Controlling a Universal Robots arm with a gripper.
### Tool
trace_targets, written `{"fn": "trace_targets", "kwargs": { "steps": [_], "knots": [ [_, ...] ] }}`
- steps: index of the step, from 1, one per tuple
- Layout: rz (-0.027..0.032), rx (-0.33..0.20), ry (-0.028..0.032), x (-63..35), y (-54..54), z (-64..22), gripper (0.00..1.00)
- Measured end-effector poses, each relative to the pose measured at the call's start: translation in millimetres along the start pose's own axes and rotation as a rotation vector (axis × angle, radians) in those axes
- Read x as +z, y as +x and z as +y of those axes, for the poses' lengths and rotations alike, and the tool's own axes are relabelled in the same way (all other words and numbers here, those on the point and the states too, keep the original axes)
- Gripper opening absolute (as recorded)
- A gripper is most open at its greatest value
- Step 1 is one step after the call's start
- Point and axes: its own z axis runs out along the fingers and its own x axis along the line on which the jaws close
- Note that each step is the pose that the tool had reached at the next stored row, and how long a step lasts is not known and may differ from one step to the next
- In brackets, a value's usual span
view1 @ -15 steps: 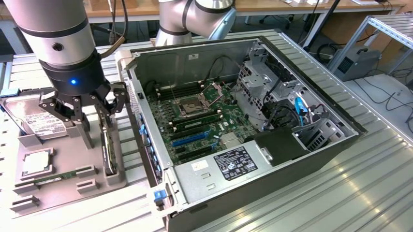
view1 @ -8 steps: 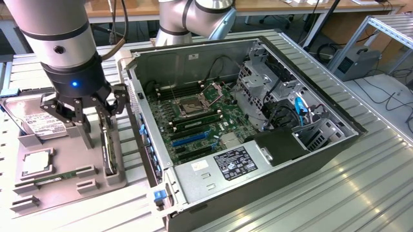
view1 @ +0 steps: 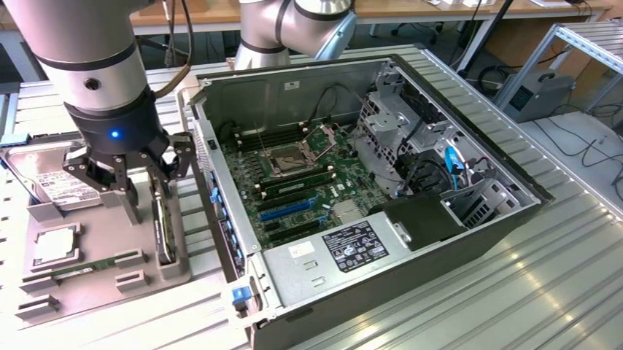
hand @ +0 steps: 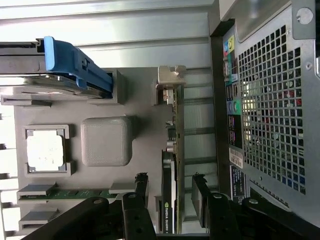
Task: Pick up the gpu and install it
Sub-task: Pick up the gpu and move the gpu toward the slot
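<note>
The gpu (view1: pixel 163 227) stands on edge in a slot of the grey holder tray (view1: pixel 87 288), at the exterior view's left of the open computer case (view1: pixel 389 182). In the wrist view the gpu (hand: pixel 174 135) appears edge-on, green board with a black cooler and a pale bracket at its far end. My gripper (view1: pixel 146 182) hangs just above it, open. The fingers (hand: pixel 142 187) stand one on each side of the card, with a gap on both sides. My gripper (hand: pixel 171 189) holds nothing.
The tray also carries a hard drive (hand: pixel 75 65) with a blue rail, a processor (hand: pixel 46 150), a memory stick (hand: pixel 65 192) and a grey square block (hand: pixel 106 141). The case's perforated rear panel (hand: pixel 272 100) stands close beside the gpu. Blue slots (view1: pixel 287 210) lie on the motherboard.
</note>
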Motion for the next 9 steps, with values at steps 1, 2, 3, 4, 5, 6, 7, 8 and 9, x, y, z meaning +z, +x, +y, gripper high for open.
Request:
{"fn": "trace_targets", "kwargs": {
  "steps": [1, 2, 3, 4, 5, 6, 7, 8, 9],
  "knots": [
    [0.0000, 0.000, 0.0000, 0.6, 0.0, -0.5, 0.48],
    [0.0000, 0.000, 0.0000, 1.2, 0.0, -1.1, 0.48],
    [0.0000, 0.000, 0.0001, 1.8, -0.1, -1.8, 0.48],
    [0.0000, 0.000, 0.0001, 2.5, -0.1, -2.4, 0.48],
    [0.0000, 0.000, 0.0000, 3.2, -0.2, -3.0, 0.48],
    [0.0000, 0.000, 0.0001, 4.1, -0.2, -3.3, 0.48],
    [0.0000, 0.000, 0.0003, 4.8, -0.3, -3.4, 0.48],
    [0.0001, 0.000, 0.0006, 5.7, -0.5, -3.5, 0.48],
    [0.0000, 0.000, 0.0009, 6.6, -0.8, -3.5, 0.48]
  ]
}}
